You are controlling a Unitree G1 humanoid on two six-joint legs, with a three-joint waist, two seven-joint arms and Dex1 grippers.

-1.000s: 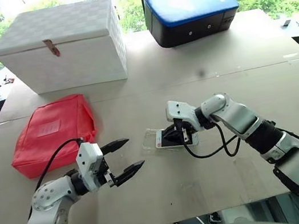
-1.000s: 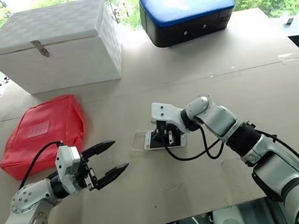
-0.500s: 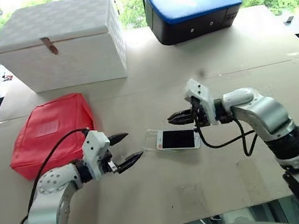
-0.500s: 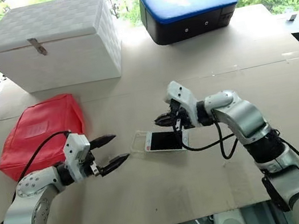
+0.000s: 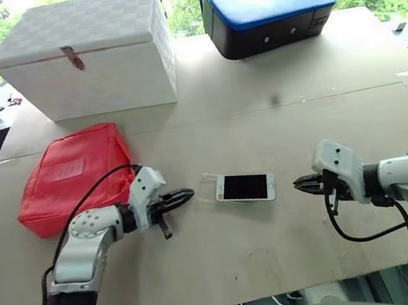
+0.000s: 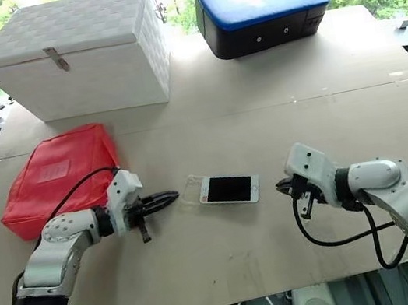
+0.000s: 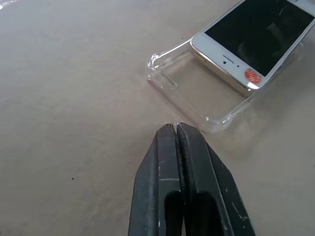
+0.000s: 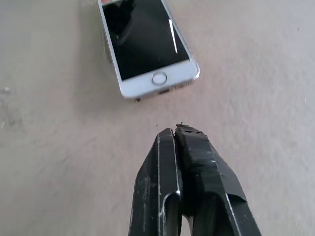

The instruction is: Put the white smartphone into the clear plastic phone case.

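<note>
The white smartphone (image 5: pixel 245 188) lies screen up at the table's middle, resting partly on the clear plastic phone case (image 5: pixel 211 185), whose empty left end sticks out from under it. In the left wrist view the phone (image 7: pixel 256 39) overlaps the case (image 7: pixel 197 93) askew. My left gripper (image 5: pixel 186 196) is shut, its tips a short way left of the case and apart from it. My right gripper (image 5: pixel 299 181) is shut too, with nothing in it, and points at the phone's right end from a small distance. The right wrist view shows the phone (image 8: pixel 145 44) beyond the closed fingertips (image 8: pixel 179 132).
A red pouch (image 5: pixel 74 177) lies at the left, close behind my left arm. A white lidded box (image 5: pixel 85 59) and a blue-topped black case (image 5: pixel 268 13) stand at the back. The table's front edge runs just under both arms.
My right gripper stayed shut, moved off the phone and drew back to the right. My left gripper shut and moved closer to the case. The phone stays lying on the case.
</note>
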